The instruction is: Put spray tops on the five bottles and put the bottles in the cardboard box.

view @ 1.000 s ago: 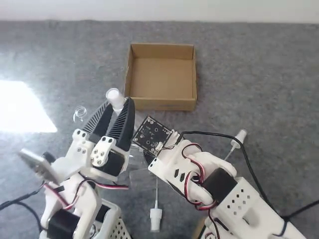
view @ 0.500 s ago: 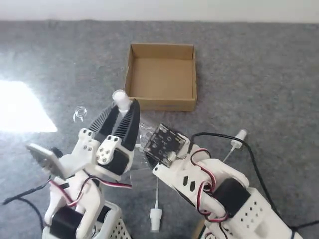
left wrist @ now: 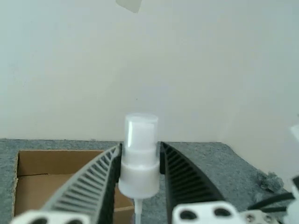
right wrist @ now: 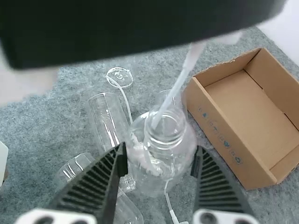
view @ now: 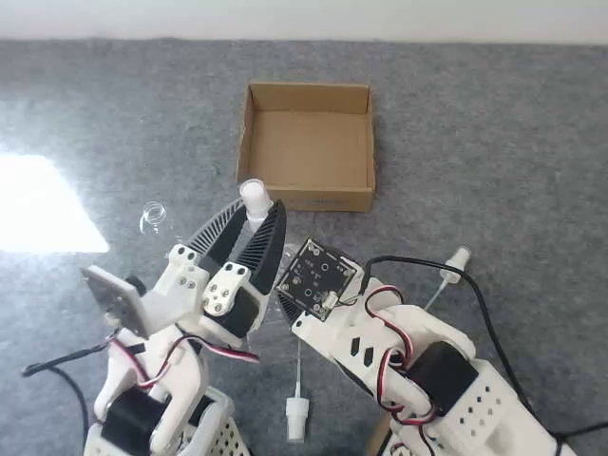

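White plastic spray top [left wrist: 140, 158], clamped in left hand [view: 256, 205], dips its tube [right wrist: 175, 88] into clear plastic bottle [right wrist: 161, 140] clamped in right hand [right wrist: 159, 156].

Grey speckled mat [view: 494, 142] over whole table. Bright patch of light [view: 38, 204] on mat, far left side. White wall [view: 304, 17] beyond far edge. White perforated part of left arm at near edge, partly hidden.
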Motion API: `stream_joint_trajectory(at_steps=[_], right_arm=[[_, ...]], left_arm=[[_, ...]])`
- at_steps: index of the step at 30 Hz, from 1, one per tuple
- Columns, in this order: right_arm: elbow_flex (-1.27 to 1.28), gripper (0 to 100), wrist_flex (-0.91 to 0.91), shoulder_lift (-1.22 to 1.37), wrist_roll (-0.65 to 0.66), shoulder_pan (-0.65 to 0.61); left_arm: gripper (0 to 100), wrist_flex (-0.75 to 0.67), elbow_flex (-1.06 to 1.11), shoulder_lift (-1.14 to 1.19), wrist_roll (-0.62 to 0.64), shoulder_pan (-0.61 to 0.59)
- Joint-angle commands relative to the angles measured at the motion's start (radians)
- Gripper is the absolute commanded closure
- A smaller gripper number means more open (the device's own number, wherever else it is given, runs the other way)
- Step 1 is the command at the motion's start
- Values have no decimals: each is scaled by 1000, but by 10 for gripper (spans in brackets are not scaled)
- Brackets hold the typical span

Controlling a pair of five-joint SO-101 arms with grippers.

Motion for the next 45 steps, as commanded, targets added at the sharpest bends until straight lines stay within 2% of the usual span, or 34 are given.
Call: stream_joint_trajectory(at_steps=[1,8,16,19,24,32,36,40,45], right_arm=[[-14,865,-13,-33,12,2],[-14,865,-13,-33,11,21],[-15,865,-13,-35,8,65],[-15,865,-13,-35,8,67],[-15,865,-13,-35,9,67],[-15,865,-13,-35,11,67],[-15,865,-13,-35,11,67],[-15,865,-13,-35,11,67],[-15,865,-13,-35,11,68]], left_arm=[[987,-18,-7,-5,-37,8],[985,-12,8,-5,-95,9],[984,23,7,-5,-212,100],[964,25,8,-5,-212,100],[810,81,7,-5,-207,94],[792,101,4,-5,-213,91],[760,166,-35,-5,-213,89],[758,226,-96,-5,-209,34],[757,222,-116,-6,-209,-25]])
